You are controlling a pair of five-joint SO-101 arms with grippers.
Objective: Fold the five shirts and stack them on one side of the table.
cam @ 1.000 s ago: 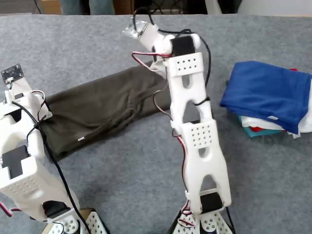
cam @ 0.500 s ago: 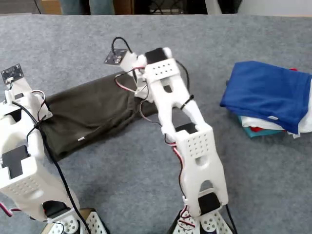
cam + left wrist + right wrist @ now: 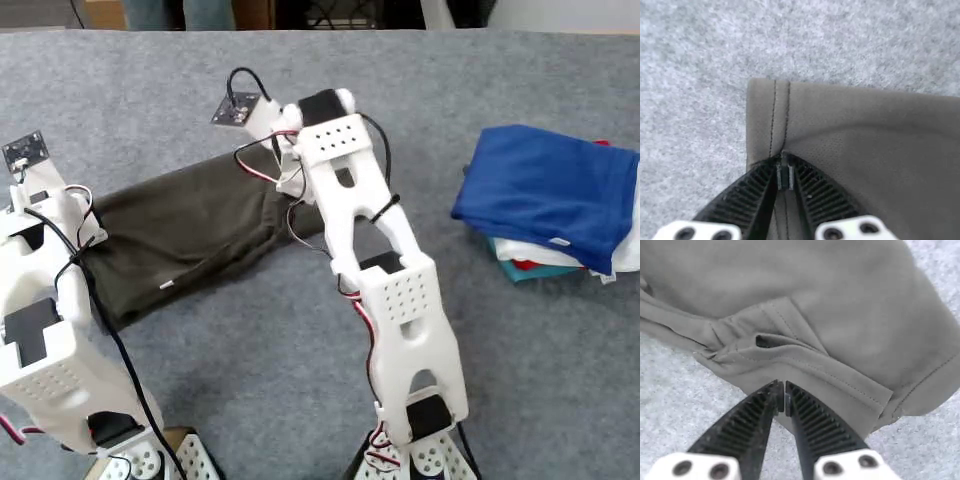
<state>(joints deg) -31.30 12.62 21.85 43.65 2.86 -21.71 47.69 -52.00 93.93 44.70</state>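
Your right hand (image 3: 784, 391) swung left over the olive shirt (image 3: 190, 228), closed but empty; your left hand (image 3: 785, 172) pinches a hem, closed tight. Mid-fold: next lay it flat, release.

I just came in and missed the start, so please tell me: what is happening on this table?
Shirt folding is under way. A dark shirt lies in a long strip on the grey table. The left gripper is shut on its hem at one end, and the right gripper is shut but empty above the shirt toward the other end. A stack of folded shirts sits at the table's right side, with a blue shirt on top.
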